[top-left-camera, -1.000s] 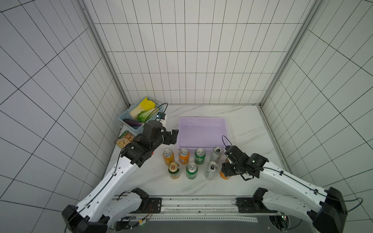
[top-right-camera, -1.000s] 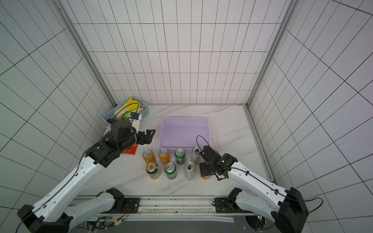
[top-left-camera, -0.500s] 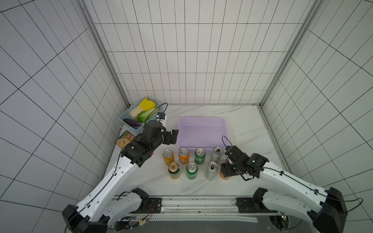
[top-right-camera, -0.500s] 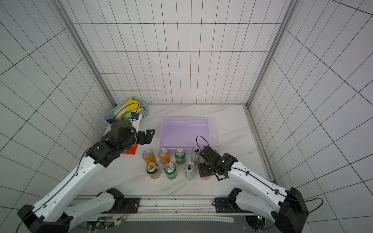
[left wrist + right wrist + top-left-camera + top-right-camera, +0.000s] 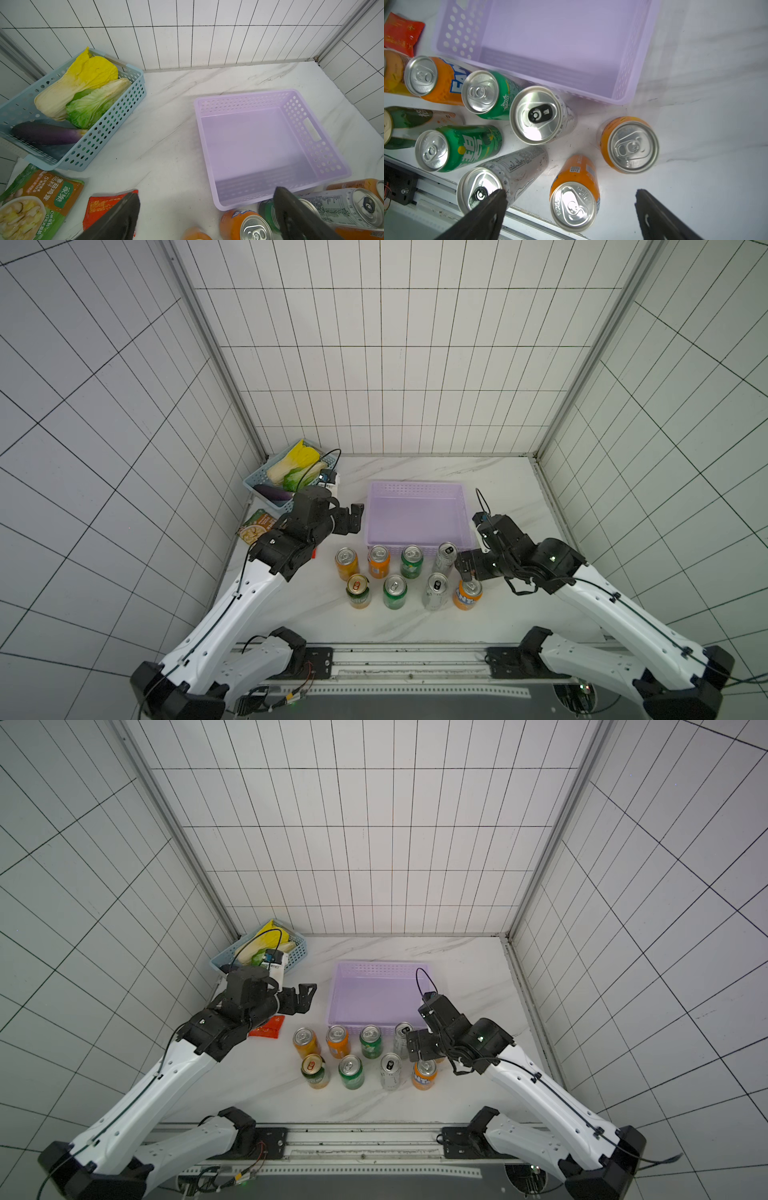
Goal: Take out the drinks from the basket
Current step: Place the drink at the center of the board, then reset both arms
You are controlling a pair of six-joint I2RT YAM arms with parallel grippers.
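The lilac basket (image 5: 415, 486) (image 5: 380, 966) (image 5: 245, 95) stands with nothing in it. Several drink cans stand upright on the table in two rows just in front of it: orange (image 5: 346, 564), green (image 5: 411, 561), slim silver (image 5: 444, 558), gold-topped green (image 5: 358, 591). My right gripper (image 5: 468, 570) (image 5: 570, 193) hovers open over the front-right orange can (image 5: 467, 595) (image 5: 574, 205), with a gap on both sides. Another orange can (image 5: 629, 145) stands beside it. My left gripper (image 5: 352, 519) (image 5: 206, 194) is open, holds nothing, and sits left of the basket.
A light-blue basket (image 5: 253, 485) with cabbages and an aubergine sits at the back left corner. A soup packet (image 5: 257, 526) and a red snack packet (image 5: 268, 1029) lie near my left arm. Tiled walls close three sides; a metal rail (image 5: 415, 655) runs along the front.
My right gripper's jaws have spread wide and let go of the front-right orange can, which now stands on the table. The left arm has not moved.
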